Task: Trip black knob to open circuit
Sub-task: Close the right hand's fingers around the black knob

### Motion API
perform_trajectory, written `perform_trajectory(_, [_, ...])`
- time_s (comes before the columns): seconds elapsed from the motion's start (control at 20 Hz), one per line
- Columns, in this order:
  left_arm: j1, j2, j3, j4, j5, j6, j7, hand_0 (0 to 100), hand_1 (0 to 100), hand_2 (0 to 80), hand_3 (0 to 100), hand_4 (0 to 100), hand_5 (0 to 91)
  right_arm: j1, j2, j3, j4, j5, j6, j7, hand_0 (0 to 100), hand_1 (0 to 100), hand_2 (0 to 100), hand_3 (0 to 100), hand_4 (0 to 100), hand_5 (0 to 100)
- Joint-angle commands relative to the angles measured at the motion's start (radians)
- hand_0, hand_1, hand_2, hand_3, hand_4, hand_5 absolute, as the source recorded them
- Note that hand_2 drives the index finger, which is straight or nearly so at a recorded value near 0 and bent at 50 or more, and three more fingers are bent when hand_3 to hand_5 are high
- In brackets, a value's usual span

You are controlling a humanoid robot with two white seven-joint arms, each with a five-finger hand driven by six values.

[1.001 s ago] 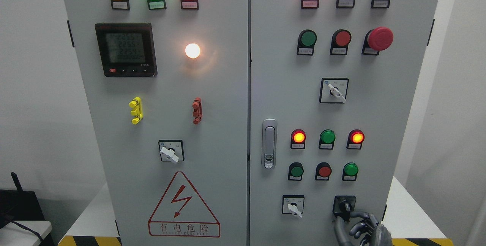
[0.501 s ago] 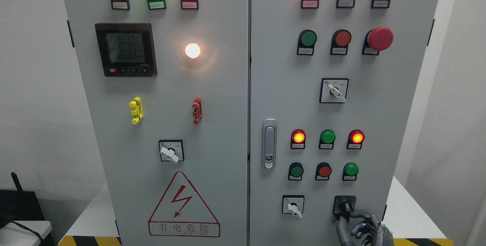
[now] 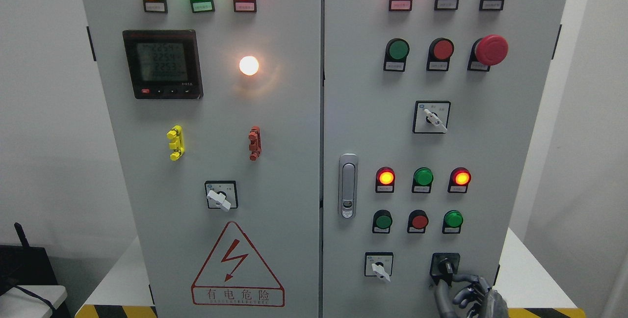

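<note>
Head view: the robot's right hand (image 3: pixel 468 298) reaches up from the lower right corner, its grey fingers (image 3: pixel 458 278) curled, one lying just under the black knob (image 3: pixel 445 265) and a thumb-like digit rising at the knob's left. Whether they actually pinch the knob cannot be told from this angle.

The black knob sits on a black square plate at the bottom right of the grey cabinet (image 3: pixel 294 161), directly above the fingers; it is small, dark and hard to read against its plate.

Left of the fingers is a white-handled selector switch (image 3: pixel 379 265). Above them stand a row of green, red and green push buttons (image 3: pixel 420 221), then three indicator lamps (image 3: pixel 423 177), the outer two glowing red-orange. Higher still is a second white-handled selector (image 3: pixel 431 117), and near the top a red mushroom-head stop button (image 3: pixel 490 50).

Far left of the fingers, on the other door, a red warning triangle (image 3: pixel 237 264) with a lightning bolt reads "有电危险"; smaller lettering beneath is too fine to read. Above it a digital meter (image 3: pixel 162 64) shows rows of figures, roughly 225, though blurred. Small labels under the lamps and buttons are illegible. A silver door latch (image 3: pixel 348 185) stands on the right door, near the seam, up and to the left of the fingers.
</note>
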Motion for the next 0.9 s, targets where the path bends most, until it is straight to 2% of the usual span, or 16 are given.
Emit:
perform_trajectory(0.0, [-0.008, 0.000, 0.000, 0.000, -0.034, 0.000, 0.001, 12, 39, 0.0, 0, 0, 0.0, -0.003, 0.000, 0.004, -0.002, 0.000, 0.001, -0.001, 45, 76, 51, 86, 87, 94])
perform_trajectory(0.85, [-0.008, 0.000, 0.000, 0.000, -0.034, 0.000, 0.001, 12, 39, 0.0, 0, 0, 0.0, -0.001, 0.000, 0.007, -0.004, 0.000, 0.002, 0.002, 52, 78, 51, 86, 87, 93])
